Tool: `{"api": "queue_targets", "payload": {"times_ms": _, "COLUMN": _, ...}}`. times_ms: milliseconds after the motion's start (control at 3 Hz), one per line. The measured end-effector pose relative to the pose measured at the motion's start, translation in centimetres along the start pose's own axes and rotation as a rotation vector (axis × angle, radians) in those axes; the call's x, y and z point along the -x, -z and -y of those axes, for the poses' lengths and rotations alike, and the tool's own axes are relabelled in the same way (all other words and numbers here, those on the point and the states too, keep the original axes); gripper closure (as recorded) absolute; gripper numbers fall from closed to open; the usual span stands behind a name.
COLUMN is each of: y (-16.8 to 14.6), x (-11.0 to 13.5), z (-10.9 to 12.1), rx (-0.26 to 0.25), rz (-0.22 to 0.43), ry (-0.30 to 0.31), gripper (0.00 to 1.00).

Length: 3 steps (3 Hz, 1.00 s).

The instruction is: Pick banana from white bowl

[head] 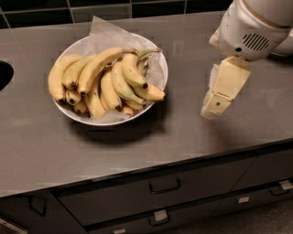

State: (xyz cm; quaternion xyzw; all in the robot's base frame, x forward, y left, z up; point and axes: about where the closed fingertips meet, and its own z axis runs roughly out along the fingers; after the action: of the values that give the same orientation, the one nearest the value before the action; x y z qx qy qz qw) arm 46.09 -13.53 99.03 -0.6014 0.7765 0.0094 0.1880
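A wide, shallow white bowl lined with crinkled white paper sits on the grey counter at the left of the camera view. It holds a bunch of several yellow bananas with dark tips, stems pointing up and right. My gripper hangs from the white arm at the right. It points down well above the counter, well to the right of the bowl and apart from it. It holds nothing that I can see.
A dark sink edge shows at the far left. Black tiles run along the back. Below the counter's front edge are dark drawers with handles. A white object sits behind the arm at the far right.
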Motion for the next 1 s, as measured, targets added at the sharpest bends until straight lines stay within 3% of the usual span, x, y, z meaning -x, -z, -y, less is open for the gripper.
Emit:
{"api": "queue_targets", "payload": {"times_ms": 333, "y": -0.3, "x": 4.1, "z": -0.4, "rx": 0.019, "rz": 0.054, "ry": 0.022, "gripper": 0.00}}
{"api": "queue_targets", "payload": {"times_ms": 667, "y": -2.4, "x": 11.3, "z": -0.8, "rx": 0.050, "rz": 0.096, "ry": -0.007, "gripper": 0.00}}
{"api": "queue_targets", "payload": {"times_ms": 1000, "y": -2.4, "x": 11.3, "z": -0.9, "rx": 0.049, "rz": 0.096, "ry": -0.007, "gripper": 0.00}}
